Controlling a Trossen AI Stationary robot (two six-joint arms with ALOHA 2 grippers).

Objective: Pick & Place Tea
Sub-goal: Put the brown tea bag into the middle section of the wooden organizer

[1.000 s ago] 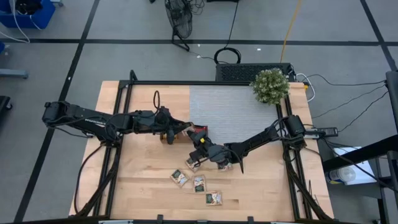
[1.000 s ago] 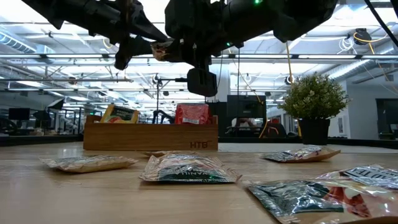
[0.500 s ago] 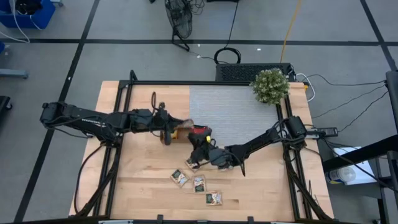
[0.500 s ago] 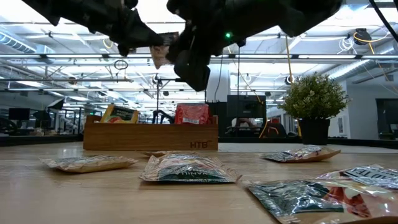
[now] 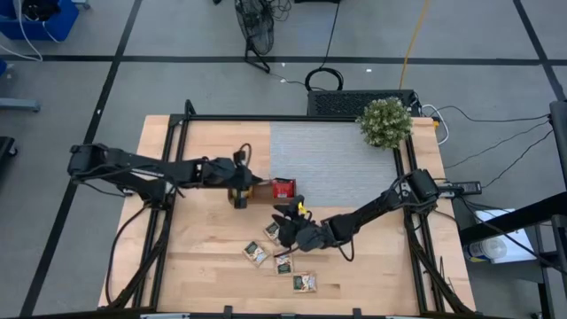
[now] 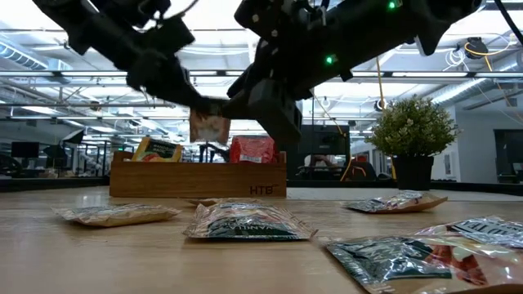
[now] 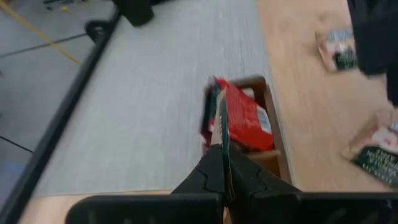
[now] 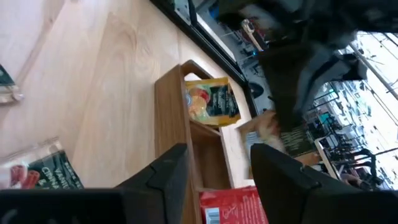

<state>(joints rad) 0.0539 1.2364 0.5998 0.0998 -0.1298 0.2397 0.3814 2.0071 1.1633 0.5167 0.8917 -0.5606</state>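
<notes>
My left gripper (image 5: 251, 184) is shut on a small tea sachet (image 6: 209, 128), which hangs just above the wooden tray (image 6: 196, 181). The tray (image 5: 262, 198) holds red sachets (image 5: 283, 188) at its right end and an orange one (image 8: 211, 102) at the other end. My right gripper (image 5: 285, 221) stands open near the tray with nothing between its fingers, above the sachets lying on the table. Several sachets (image 5: 272, 230) (image 5: 257, 253) (image 5: 304, 283) lie flat on the wood toward the near edge. My left gripper pinches the sachet's one edge (image 7: 221, 140) between its two fingers. In the left wrist view the sachet shows edge-on and sticks out beyond the fingertips. In the low view it hangs below the fingers, clear of the tray and the table.
A potted plant (image 5: 384, 122) stands at the far right corner. A grey mat (image 5: 328, 159) covers the far right part of the table. Black frame rails run along both sides of the table.
The sachet was up between both grippers; my right gripper has let go of it and moved down toward the near edge. My left gripper has taken hold and come down with the sachet toward the tray.
</notes>
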